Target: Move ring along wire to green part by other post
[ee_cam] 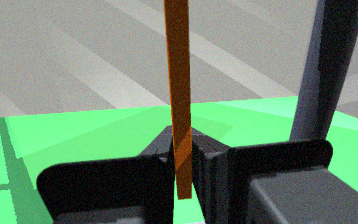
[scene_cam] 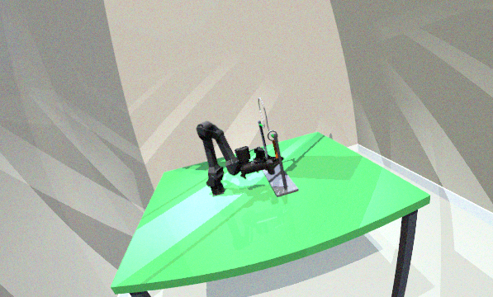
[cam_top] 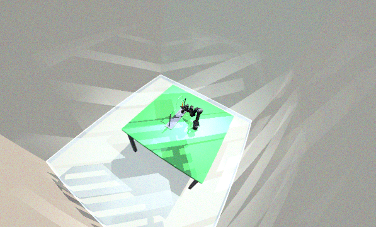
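The ring (scene_cam: pixel 267 135) is at the green part of the wire beside the near post (scene_cam: pixel 282 171) in the exterior view. The wire appears to run through it, but the ring is small. Its orange handle (scene_cam: pixel 276 149) (ee_cam: pixel 178 75) (cam_top: pixel 182 103) hangs down, close to upright. My gripper (scene_cam: pixel 277 160) (ee_cam: pixel 176 130) is shut on the handle's lower part. The same post (ee_cam: pixel 327 70) stands to the right of the handle in the wrist view. The thin grey wire (scene_cam: pixel 260 103) arches up between the posts. The other post (scene_cam: pixel 263 140) (cam_top: pixel 170 120) has a green wire part (scene_cam: pixel 261 124) at its top.
Both posts stand on a grey base plate (scene_cam: pixel 290 190) (cam_top: pixel 176 120) on the green table (scene_cam: pixel 312 219) (cam_top: pixel 206 151). The arm (scene_cam: pixel 209 153) (cam_top: pixel 197 120) reaches to the posts from one side. Strong light and shadow stripes cross the table.
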